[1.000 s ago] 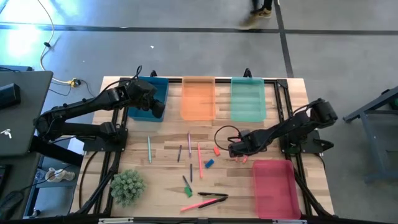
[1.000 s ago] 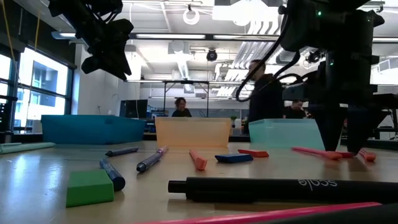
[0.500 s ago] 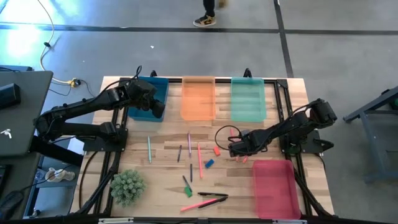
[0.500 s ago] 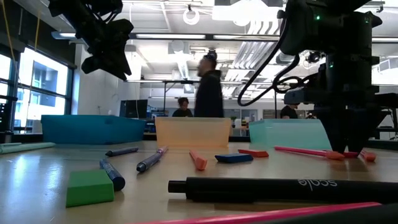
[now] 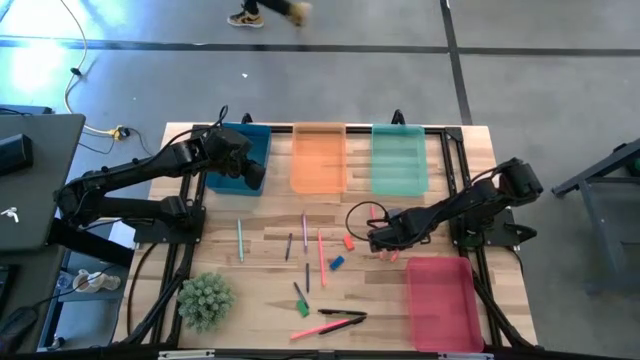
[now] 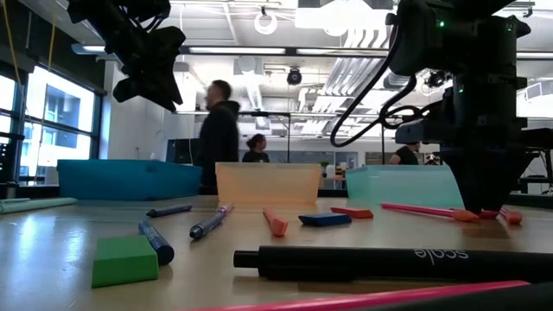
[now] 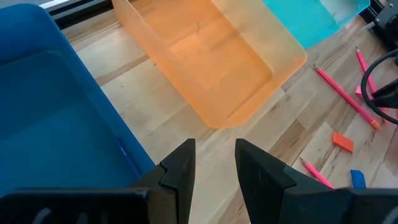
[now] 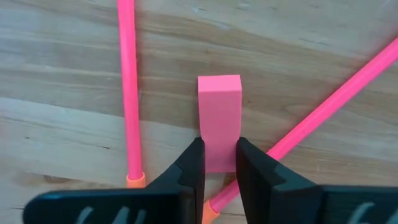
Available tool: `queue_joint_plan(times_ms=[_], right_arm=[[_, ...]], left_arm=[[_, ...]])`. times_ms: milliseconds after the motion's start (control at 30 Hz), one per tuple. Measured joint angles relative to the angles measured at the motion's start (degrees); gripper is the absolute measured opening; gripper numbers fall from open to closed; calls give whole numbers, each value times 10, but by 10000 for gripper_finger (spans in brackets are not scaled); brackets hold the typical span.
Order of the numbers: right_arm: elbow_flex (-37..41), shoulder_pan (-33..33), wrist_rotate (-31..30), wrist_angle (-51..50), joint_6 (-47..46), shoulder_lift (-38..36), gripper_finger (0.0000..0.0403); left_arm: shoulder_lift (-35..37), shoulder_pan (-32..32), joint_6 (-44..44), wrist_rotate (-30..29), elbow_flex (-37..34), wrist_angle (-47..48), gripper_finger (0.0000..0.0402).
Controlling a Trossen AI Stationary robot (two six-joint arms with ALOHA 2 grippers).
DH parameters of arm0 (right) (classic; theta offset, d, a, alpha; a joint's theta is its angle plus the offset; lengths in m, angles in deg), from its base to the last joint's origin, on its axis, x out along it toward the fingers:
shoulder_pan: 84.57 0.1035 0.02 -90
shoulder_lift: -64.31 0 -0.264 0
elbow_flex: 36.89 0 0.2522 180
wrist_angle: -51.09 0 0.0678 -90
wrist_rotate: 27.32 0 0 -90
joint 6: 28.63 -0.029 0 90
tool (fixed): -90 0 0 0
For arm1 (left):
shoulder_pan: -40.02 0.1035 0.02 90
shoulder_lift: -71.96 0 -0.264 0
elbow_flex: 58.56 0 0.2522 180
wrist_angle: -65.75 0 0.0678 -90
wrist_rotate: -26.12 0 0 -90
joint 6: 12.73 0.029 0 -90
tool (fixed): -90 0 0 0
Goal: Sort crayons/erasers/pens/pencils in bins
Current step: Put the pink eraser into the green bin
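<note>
My right gripper point(image 8: 219, 163) points down at the table just left of the red-pink bin point(image 5: 443, 300) and is shut on a small pink eraser point(image 8: 219, 106), which lies between two pink pencils point(image 8: 127, 93). My left gripper point(image 7: 216, 163) hangs open and empty at the blue bin's point(image 5: 240, 158) right edge. The orange bin point(image 5: 319, 158) and the green bin point(image 5: 400, 160) stand along the far edge. A red-orange eraser point(image 5: 348, 242), a blue eraser point(image 5: 337, 263) and a green eraser point(image 5: 301, 308) lie flat mid-table among pens and pencils. My right gripper pinches the pink eraser's two long sides point(image 8: 219, 152) between its two fingers, at one end of the block. The fingers point(image 6: 482, 194) come from above and point down. The eraser lies flat on the wooden table.
A green spiky plant point(image 5: 205, 298) stands at the near left. A black pen point(image 6: 389, 259) and a pink stick lie near the front edge. A black cable point(image 5: 362, 212) loops by my right arm. A person walks through the room behind the table.
My right gripper has closed its fingers onto the pink eraser without moving away. A person in the room behind has walked from right to left.
</note>
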Motion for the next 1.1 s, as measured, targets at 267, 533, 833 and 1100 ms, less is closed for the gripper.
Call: queue_joint_plan(times_ms=[267, 533, 833, 1100], right_arm=[[1, 1, 7, 13, 4, -31, 55], [0, 0, -50, 127, 16, -69, 55], [0, -31, -182, 187, 67, -117, 55], [0, -110, -222, 183, 177, -185, 55]], left_arm=[[0, 0, 0, 0, 0, 0, 102], [0, 0, 0, 5, 0, 1, 102], [0, 0, 30, 9, 0, 2, 101], [0, 0, 31, 11, 0, 2, 101]])
